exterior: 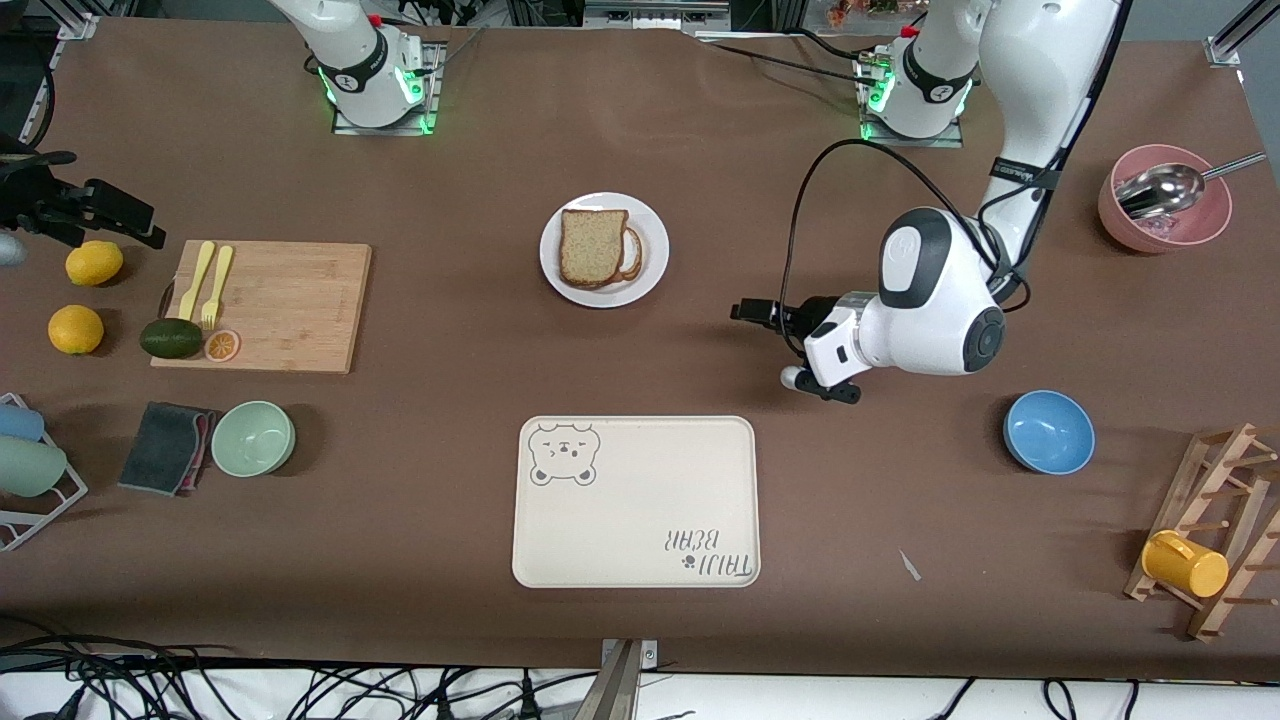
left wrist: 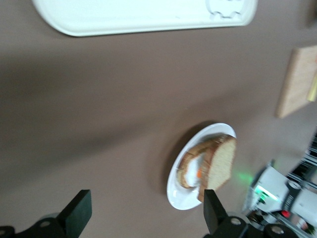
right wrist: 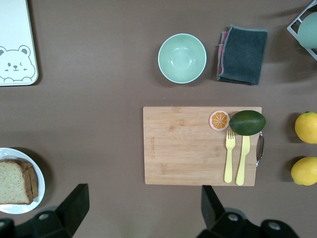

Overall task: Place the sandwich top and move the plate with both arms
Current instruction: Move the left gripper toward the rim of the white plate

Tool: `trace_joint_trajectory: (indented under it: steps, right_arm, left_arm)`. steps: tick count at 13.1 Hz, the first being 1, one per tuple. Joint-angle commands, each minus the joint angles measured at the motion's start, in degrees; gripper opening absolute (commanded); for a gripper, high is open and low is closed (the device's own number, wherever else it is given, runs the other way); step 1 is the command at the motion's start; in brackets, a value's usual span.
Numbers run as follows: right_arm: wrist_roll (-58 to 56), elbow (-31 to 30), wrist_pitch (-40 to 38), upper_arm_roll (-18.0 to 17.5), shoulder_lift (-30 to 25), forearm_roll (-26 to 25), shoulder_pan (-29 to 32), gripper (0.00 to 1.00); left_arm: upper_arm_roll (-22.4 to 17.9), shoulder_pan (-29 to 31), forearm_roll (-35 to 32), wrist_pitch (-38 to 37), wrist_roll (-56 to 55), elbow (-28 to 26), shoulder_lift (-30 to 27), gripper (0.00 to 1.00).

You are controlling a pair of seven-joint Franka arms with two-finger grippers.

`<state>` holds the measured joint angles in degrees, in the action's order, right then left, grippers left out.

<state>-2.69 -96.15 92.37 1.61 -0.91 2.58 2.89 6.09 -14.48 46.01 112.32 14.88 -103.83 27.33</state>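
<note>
With sandwich top (exterior: 594, 246) resting on the plate (exterior: 652, 262), left gripper (exterior: 762, 312) hovers beside it, jaws released; right gripper (right wrist: 141, 208) waits over the cutting board (right wrist: 188, 144), jaws spread, empty.

glossy white plate (exterior: 604, 250) under a porous, speckled bread slice (exterior: 592, 246). matt brown table (exterior: 700, 350). smooth cream tray (exterior: 636, 502). wooden board (exterior: 270, 305) with visible grain, yellow plastic-looking fork (exterior: 218, 285), shiny metal scoop (exterior: 1162, 189), dark cloth (exterior: 165, 447).
</note>
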Motion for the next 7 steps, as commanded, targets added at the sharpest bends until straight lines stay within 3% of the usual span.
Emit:
trace_joint_trajectory:
  steps: [1, 4, 7]
  right_arm:
    - [0.5, 1.4, -1.0, -0.6, 0.9, -0.1, 0.5, 1.00]
    - [0.6, 1.5, -0.6, -0.3, 1.0, -0.3, 0.5, 1.00]
    - [0.8, 1.6, 0.2, -0.4, 1.0, -0.3, 0.4, 1.00]
  left_arm:
    - [-0.2, -0.5, 9.9, 1.2, 14.2, -3.9, 1.7, 0.99]
    - [0.6, -2.5, 17.5, 1.5, 24.9, -4.1, 6.0, 1.00]
    - [0.8, -5.9, 21.1, 6.0, 27.8, -3.7, 9.0, 1.00]
